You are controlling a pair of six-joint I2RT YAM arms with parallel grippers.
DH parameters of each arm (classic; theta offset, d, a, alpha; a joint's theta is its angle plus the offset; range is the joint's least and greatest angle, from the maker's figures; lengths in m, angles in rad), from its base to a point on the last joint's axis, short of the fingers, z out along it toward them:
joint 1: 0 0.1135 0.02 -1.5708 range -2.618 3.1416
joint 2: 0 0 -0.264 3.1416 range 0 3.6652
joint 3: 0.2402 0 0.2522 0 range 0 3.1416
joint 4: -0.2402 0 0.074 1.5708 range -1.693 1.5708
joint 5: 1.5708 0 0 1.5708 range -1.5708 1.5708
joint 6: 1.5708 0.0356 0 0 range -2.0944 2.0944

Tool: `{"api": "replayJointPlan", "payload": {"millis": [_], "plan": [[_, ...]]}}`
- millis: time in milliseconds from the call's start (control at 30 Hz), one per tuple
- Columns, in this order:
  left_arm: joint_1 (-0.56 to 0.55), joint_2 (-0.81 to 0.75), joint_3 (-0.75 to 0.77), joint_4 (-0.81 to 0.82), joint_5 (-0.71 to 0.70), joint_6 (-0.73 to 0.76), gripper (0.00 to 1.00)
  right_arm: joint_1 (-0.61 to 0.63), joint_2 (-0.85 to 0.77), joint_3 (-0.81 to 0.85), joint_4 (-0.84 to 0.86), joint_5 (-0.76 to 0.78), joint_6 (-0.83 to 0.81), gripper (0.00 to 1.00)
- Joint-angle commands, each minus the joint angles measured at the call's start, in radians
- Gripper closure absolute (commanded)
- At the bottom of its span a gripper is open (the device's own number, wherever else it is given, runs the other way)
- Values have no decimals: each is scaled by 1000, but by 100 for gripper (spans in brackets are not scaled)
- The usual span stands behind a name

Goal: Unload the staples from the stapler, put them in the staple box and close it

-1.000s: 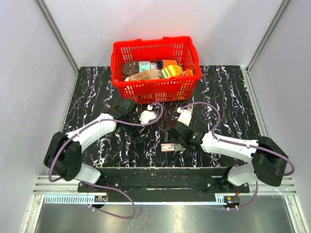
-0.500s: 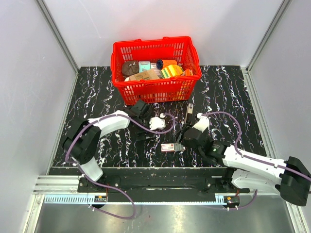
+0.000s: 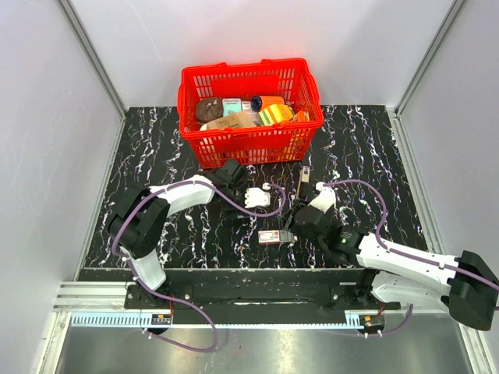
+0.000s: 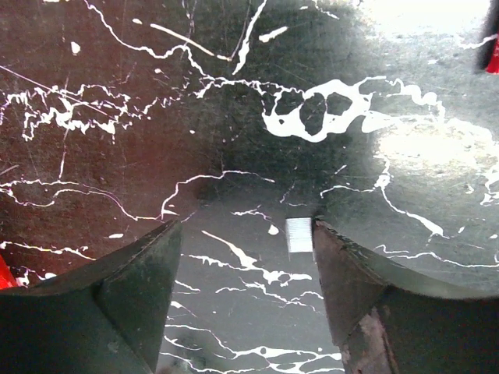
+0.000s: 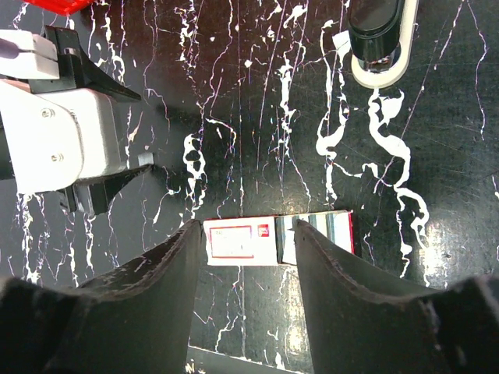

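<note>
The slim pale stapler [image 3: 304, 182] with a dark top lies on the black marbled table, in front of the basket; it also shows at the top right of the right wrist view [image 5: 380, 39]. A short silvery strip of staples [image 4: 299, 235] lies on the table just by the tip of my left gripper's right finger. My left gripper [image 4: 245, 226] is open and low over the table, left of the stapler [image 3: 279, 201]. My right gripper [image 5: 248, 227] is open and empty, above the small red-and-white box [image 5: 277, 238].
A red basket [image 3: 249, 144] full of items stands at the back. The red-and-white box [image 3: 275, 236] lies near the front edge between the arms. The left gripper's white body [image 5: 47, 140] sits close to the left of the right gripper.
My left gripper has moved right, towards the middle of the table. My right arm swung round and drew back a second ago, and has barely moved since.
</note>
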Motion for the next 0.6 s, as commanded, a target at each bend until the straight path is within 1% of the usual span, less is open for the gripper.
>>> {"api": "replayJointPlan", "payload": {"millis": [0,67,233,367,533,567], "plan": [[-5,36,16,25,-23,23,30,-4,-12,28,22,24,8,46],[-5,33,12,33,-29,17,33,-4,-11,27,20,26,7,47],[-2,22,4,50,-47,0,35,-4,-6,27,11,30,5,52],[-5,30,19,28,-46,-16,41,-6,-6,28,9,29,5,55],[-3,14,10,28,-56,-27,53,-4,-6,33,-9,39,-2,58],[-3,11,12,28,-66,-32,58,-4,-11,34,-9,39,-5,58]]}}
